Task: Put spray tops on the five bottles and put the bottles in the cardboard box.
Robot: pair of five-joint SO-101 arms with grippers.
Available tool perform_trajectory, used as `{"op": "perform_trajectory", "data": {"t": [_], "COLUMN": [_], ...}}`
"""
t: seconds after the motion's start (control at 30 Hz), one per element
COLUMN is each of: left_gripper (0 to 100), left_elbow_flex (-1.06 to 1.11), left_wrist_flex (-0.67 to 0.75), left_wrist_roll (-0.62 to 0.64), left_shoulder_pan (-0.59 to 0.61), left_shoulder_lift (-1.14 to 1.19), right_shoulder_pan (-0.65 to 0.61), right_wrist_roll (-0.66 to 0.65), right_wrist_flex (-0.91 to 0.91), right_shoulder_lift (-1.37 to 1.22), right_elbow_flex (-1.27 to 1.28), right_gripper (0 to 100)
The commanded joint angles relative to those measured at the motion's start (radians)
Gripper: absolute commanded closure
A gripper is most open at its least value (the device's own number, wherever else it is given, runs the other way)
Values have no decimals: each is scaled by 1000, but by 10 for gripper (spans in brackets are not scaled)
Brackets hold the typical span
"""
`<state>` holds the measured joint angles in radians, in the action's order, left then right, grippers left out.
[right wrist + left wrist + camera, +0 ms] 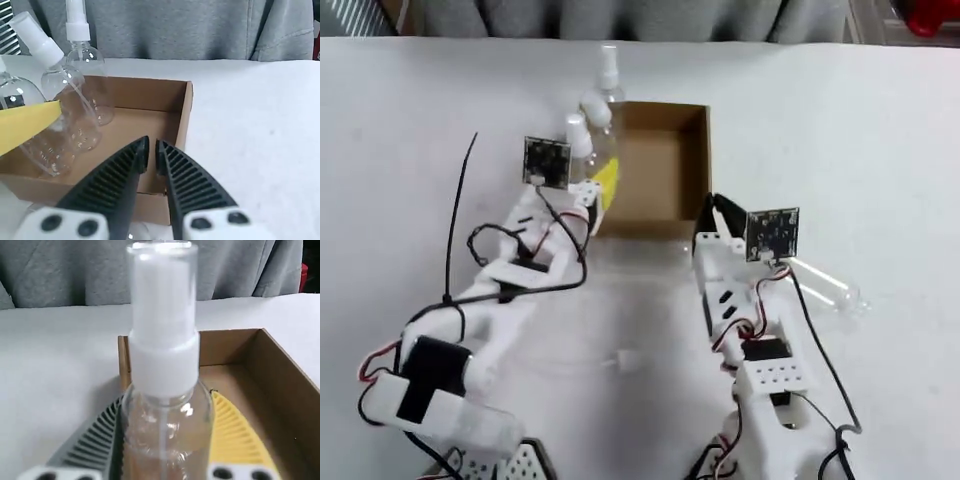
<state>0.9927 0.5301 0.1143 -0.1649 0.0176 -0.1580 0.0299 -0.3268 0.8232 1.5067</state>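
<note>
The cardboard box (665, 165) lies open at the table's middle back. My left gripper (598, 185) is shut on a clear bottle (167, 425) with a white spray top (162, 340), held between its grey and yellow fingers (232, 435) over the box's left wall. Two more topped bottles are in the box's left part: one leans (70, 95), one stands upright (87, 60) in the far corner. My right gripper (151, 150), black, hangs shut and empty at the box's near right corner (715, 212). Another clear bottle (825, 290) lies on the table to the right.
A small white piece (625, 360) lies on the table between the two arms. A black cable (455, 215) rises from the left arm. Grey cloth (200, 30) hangs behind the table's far edge. The box's right half (675, 170) is bare.
</note>
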Motion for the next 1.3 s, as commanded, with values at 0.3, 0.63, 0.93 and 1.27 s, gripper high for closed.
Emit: {"op": "perform_trajectory", "data": {"t": [0.3, 0.63, 0.93, 1.27], "left_gripper": [980, 980, 863, 744], "left_elbow_flex": [-60, -61, -54, -52], "left_wrist_flex": [32, 32, 28, 28], "left_wrist_roll": [-15, -17, -9, -8], "left_shoulder_pan": [2, 8, 8, 24], "left_shoulder_lift": [51, 93, 90, 91], "right_shoulder_pan": [-8, -8, -8, -8], "right_wrist_roll": [3, 2, 0, 0], "right_wrist_flex": [5, 5, 5, 5], "right_shoulder_lift": [-1, -1, -1, -1], "right_elbow_flex": [-15, -9, -8, -6], "right_gripper": [984, 984, 984, 984]}}
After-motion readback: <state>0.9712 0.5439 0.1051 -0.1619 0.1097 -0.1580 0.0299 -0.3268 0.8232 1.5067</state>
